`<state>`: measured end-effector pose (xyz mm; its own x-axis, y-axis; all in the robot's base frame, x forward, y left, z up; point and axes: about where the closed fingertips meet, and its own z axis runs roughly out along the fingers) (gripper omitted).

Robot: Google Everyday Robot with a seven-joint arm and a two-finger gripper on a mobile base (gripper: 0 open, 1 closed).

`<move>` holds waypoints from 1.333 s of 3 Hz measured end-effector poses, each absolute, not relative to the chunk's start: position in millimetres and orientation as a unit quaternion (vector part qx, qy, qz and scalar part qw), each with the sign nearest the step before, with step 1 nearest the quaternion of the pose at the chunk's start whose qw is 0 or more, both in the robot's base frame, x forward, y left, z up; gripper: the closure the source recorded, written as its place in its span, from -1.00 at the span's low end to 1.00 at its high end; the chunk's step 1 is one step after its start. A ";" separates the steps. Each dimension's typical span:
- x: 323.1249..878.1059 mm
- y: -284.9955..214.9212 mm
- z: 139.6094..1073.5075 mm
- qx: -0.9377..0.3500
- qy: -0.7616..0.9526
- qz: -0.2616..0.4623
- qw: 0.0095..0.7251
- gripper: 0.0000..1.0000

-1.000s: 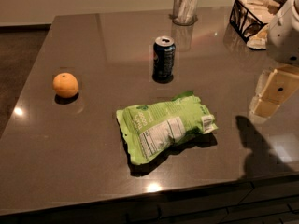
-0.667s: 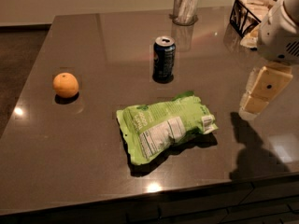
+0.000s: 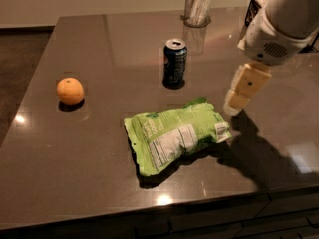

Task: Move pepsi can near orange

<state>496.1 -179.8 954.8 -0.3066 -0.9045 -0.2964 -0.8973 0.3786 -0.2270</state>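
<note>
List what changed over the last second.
The tool moved left over the table, toward the pepsi can, and now hangs just right of the chip bag. Nothing was taken hold of. The pepsi can, orange, chip bag and glass cup stayed put.

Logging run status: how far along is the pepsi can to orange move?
Done: nothing visible yet. The pepsi can stands upright behind the chip bag, far from the orange on the table's left side. In hand: the gripper hangs to the can's right, near the bag's right end, not touching the can. Left: reach, grasp, carry, set down by the orange.
</note>
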 end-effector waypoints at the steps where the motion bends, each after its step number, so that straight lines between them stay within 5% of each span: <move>1: 524.2 -160.3 943.6 -0.532 0.820 0.010 0.212 -1.00; 4: 626.7 -122.4 932.1 -0.461 0.833 0.075 0.295 -1.00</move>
